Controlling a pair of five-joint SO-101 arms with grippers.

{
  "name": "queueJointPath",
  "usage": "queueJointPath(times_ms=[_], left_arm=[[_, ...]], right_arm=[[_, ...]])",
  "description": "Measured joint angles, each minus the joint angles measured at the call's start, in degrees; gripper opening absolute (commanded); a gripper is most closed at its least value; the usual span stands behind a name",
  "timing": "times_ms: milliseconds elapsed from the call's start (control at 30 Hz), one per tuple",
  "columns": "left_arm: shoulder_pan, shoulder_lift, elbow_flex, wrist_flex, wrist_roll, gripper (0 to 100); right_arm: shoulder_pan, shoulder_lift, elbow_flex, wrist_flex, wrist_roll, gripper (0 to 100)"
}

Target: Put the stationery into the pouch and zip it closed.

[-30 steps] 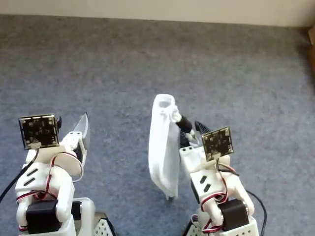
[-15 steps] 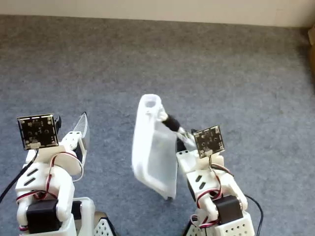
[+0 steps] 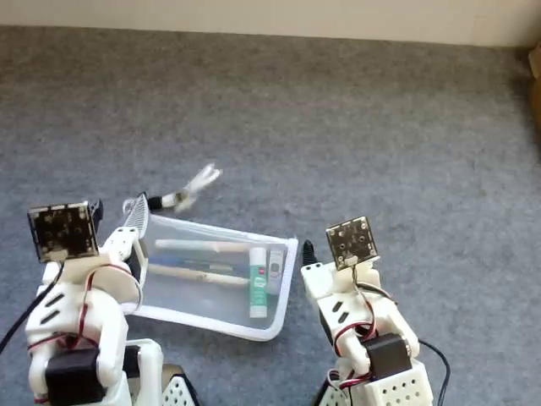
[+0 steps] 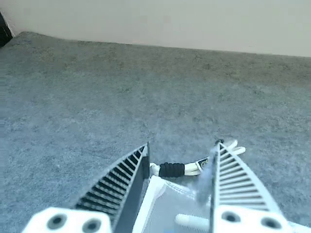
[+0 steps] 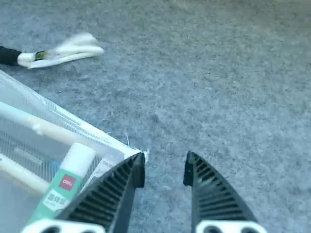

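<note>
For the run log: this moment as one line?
pouch lying flat, stationery inside | left gripper open by pouch | right gripper open, empty

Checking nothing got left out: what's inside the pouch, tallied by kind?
Pens or pencils: 3
Glue stick: 1
Small white item, kind unclear: 1
Total in the pouch: 5

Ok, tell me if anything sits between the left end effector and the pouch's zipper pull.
Nothing visible does. The zipper pull lies on the carpet at the end of the pouch, and the left end effector stands open directly over it, with only open space between them.
</note>
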Motion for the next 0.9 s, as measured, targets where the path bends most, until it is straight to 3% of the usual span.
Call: queueJointPath(times_ms=[200, 400, 533, 667, 900], left_arm=[[-0.1, -9.7, 0.6, 0.0, -0.1, 21], [0.1, -10.4, 1.8, 0.0, -0.1, 21], [-0.1, -10.4, 1.8, 0.0, -0.1, 12], [-0.1, -10.4, 1.8, 0.0, -0.1, 1], [-0.2, -10.4, 6.6, 0.0, -0.1, 3]], right_arm=[[0.0, 0.0, 0.0, 0.0, 0.0, 13.1], [0.0, 0.0, 0.0, 0.0, 0.0, 12.2], [0.0, 0.0, 0.0, 0.0, 0.0, 0.5], [0.0, 0.0, 0.0, 0.0, 0.0, 0.7], [0.0, 0.0, 0.0, 0.0, 0.0, 0.5]])
